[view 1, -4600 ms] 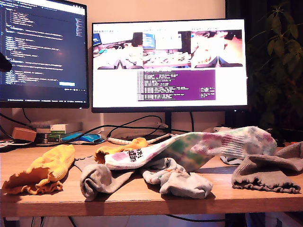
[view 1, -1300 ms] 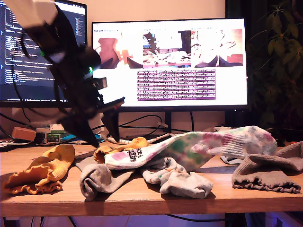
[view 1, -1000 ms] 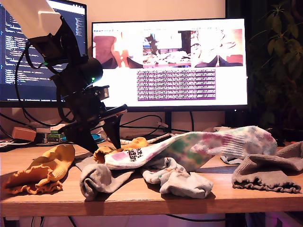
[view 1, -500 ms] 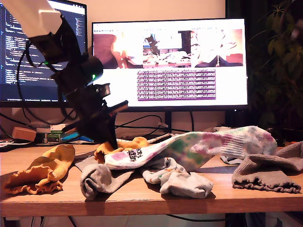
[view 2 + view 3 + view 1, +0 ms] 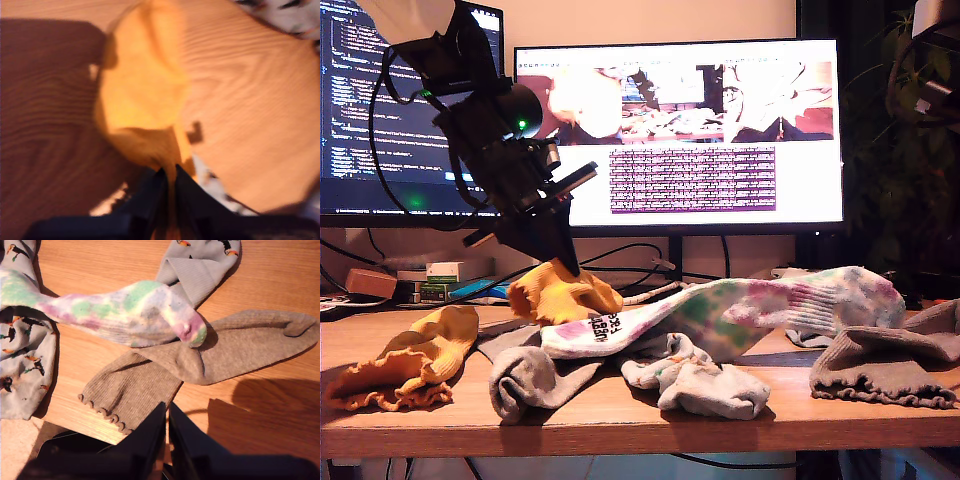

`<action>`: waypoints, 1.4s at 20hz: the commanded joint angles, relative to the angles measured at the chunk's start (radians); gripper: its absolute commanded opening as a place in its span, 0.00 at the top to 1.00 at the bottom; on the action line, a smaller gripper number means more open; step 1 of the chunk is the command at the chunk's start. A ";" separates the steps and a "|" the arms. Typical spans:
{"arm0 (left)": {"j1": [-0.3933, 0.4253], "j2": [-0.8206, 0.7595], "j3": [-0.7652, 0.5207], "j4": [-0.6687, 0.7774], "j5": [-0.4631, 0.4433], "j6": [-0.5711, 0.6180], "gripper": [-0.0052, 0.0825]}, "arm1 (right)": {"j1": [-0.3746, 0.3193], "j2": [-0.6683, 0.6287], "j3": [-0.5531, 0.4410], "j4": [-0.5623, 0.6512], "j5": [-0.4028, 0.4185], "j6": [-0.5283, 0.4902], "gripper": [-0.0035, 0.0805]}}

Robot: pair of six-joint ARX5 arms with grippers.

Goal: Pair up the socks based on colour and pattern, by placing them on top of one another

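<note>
Exterior view showed no pairs stacked yet: my first gripper (image 5: 563, 268) had jaws clamped on one yellow sock (image 5: 563, 293), my second gripper (image 5: 167, 426) closed, empty

two lit monitors (image 5: 678, 135) stand behind the wooden desk (image 5: 620, 410), a leafy plant (image 5: 905, 150) at the exterior view's right.

Matt ribbed knit cloth on the grey sock (image 5: 165, 375) with its frilly cuff, soft fuzzy fabric on the tie-dye sock (image 5: 115, 312) draped over it, both lying on the smooth, grained wooden table (image 5: 280, 285).
</note>
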 commanded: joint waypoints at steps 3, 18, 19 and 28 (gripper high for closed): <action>-0.001 -0.039 -0.001 -0.106 0.009 0.057 0.97 | 0.005 0.003 0.012 0.004 -0.004 -0.003 0.97; -0.002 -0.394 -0.166 -0.116 -0.087 0.108 0.97 | 0.005 0.003 0.012 0.005 -0.007 -0.003 0.97; 0.000 -0.426 -0.213 -0.098 -0.086 0.108 0.97 | 0.005 0.003 0.012 0.006 -0.010 -0.003 0.97; 0.109 -0.681 -0.648 0.132 0.006 0.043 0.97 | 0.005 0.003 0.012 0.005 -0.032 -0.003 0.97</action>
